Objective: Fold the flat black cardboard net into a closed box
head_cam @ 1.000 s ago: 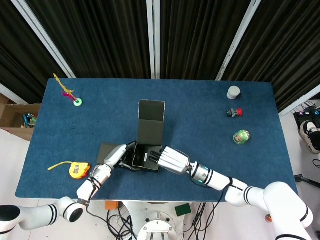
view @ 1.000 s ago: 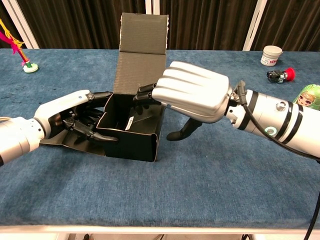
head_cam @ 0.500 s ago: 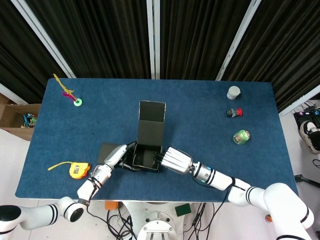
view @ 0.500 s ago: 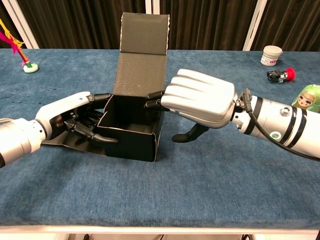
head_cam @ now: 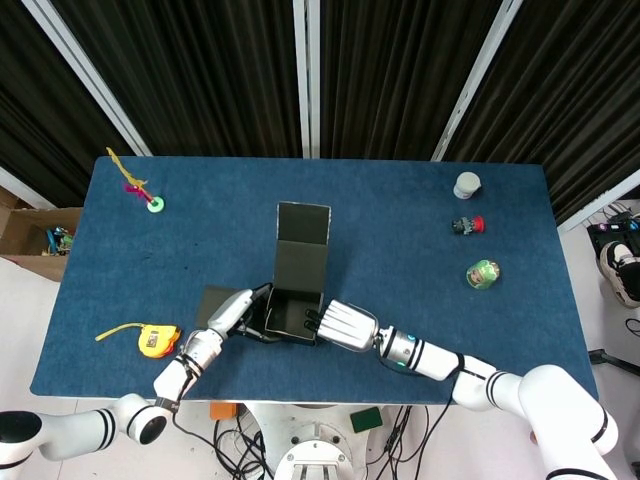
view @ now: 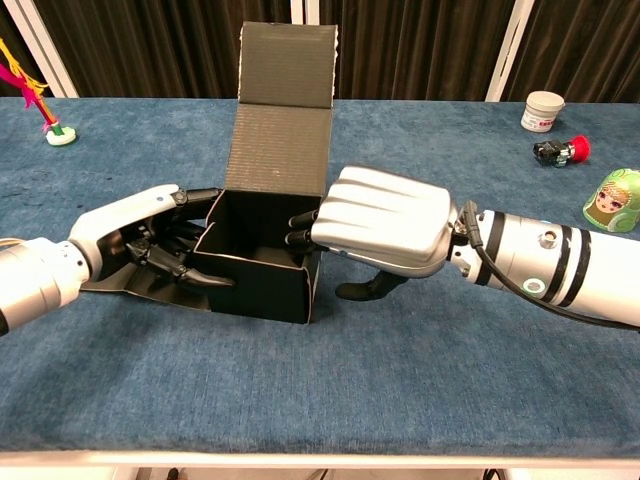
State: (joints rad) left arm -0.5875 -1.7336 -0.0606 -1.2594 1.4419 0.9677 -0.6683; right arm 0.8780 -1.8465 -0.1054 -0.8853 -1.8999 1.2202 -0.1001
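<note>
Open black box point(view: 268, 262), lid upright at far side, both hands point(view: 150, 240) point(view: 385, 220) flanking

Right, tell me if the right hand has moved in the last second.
Yes. The right hand has moved slightly toward the robot, dropping lower with its fingertips still inside the box's right wall.

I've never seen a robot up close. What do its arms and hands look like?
Both arms are glossy white tubes with black ring bands. The right hand has a silver shell and black fingertips, a black cable at its wrist and a small green light. The left hand is silver over black fingers.
</note>
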